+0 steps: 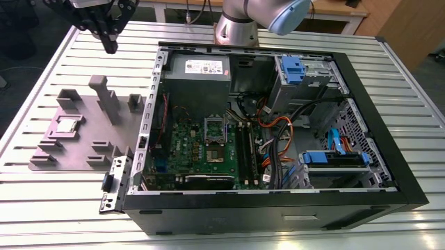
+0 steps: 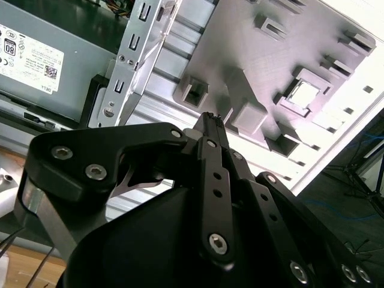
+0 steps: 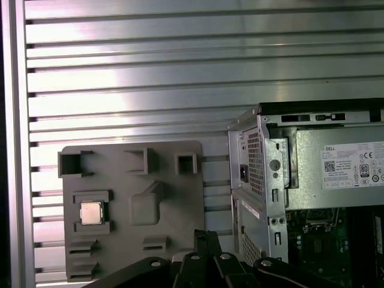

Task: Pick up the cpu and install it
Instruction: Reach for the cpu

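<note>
Silver cpu point(image 1: 68, 125) sits snug in a grey tray point(image 1: 73, 149) pocket at the exterior view's left, which should stop it sliding, while the tool point(image 1: 110, 48), pinched shut and empty, hangs at upper left.

Slatted metal table point(image 1: 59, 208), grey fixture plate point(image 1: 75, 151), open computer case point(image 1: 278, 214)

On the desk point(image 1: 41, 208) the opened computer case point(image 1: 278, 213) lies flat, with the holder plate point(image 1: 83, 148) just beside it at the exterior view's left. The cpu point(image 1: 66, 126) sits in a recess on that plate. Inside the case, the power supply box point(image 1: 198, 78) lies beyond the motherboard point(image 1: 184, 148). The gripper point(image 1: 111, 49) hangs above the plate's far edge.
</note>
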Controlling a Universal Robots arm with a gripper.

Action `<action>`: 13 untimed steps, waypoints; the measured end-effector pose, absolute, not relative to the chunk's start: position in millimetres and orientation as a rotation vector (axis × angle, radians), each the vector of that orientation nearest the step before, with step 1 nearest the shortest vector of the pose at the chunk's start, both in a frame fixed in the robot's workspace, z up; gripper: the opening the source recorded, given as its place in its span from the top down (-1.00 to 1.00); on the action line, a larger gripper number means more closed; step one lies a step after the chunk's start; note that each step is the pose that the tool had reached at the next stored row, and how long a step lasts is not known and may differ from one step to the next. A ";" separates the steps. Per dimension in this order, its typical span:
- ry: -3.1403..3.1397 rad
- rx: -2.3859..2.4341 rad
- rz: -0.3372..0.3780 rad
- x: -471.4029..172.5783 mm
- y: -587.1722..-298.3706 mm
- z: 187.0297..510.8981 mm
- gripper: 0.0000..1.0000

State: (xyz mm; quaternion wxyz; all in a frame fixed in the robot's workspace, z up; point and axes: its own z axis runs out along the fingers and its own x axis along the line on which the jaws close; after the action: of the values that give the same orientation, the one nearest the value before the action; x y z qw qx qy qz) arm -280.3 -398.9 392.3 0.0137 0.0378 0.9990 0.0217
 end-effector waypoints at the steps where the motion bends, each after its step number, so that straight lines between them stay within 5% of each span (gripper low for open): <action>1: 3.111 0.118 0.068 -280.5 -398.9 392.3 0.79; 13: 3.111 0.118 0.068 -287.9 -398.9 392.4 0.79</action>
State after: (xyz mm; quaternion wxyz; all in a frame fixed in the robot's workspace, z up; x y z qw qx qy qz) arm -287.9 -398.9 392.4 0.0137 0.0379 0.9990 0.0217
